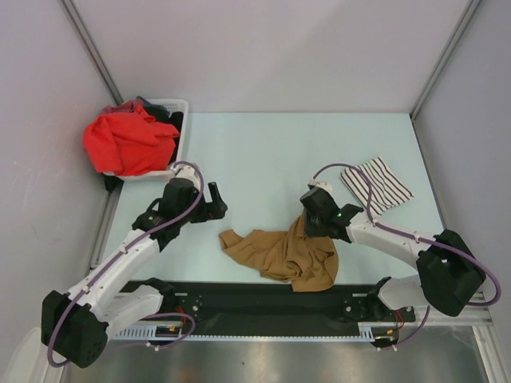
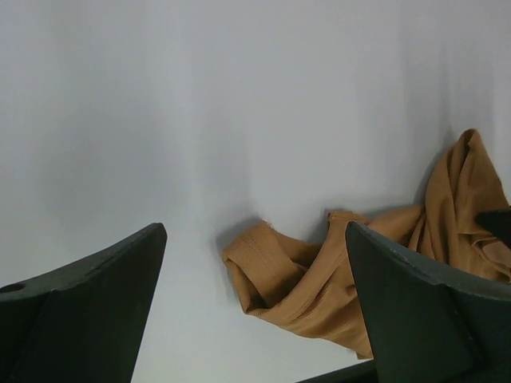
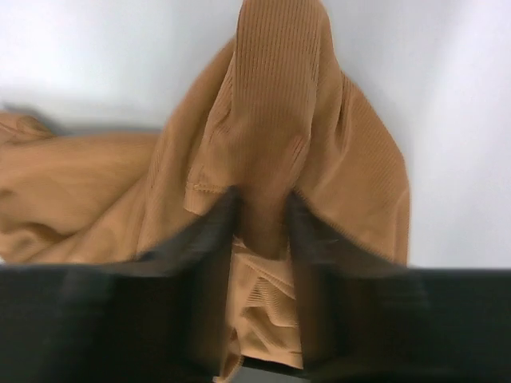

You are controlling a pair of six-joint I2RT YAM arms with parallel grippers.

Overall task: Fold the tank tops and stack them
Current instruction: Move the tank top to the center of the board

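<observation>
right pincer: narrow, nipping a raised ridge of the tan tank top | rest of that top crumpled just below and left of it | striped tank top: flat, behind its wrist, apart | left pincer: wide, holding nothing, tan strap ahead

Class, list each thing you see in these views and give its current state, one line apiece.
tan tank top: crumpled, unfolded, one fold pinched by the right end effector.
striped tank top: folded, lying flat.
basket: upright, holding red cloth.
left end effector: open, empty.
right end effector: shut on the tan tank top.
</observation>
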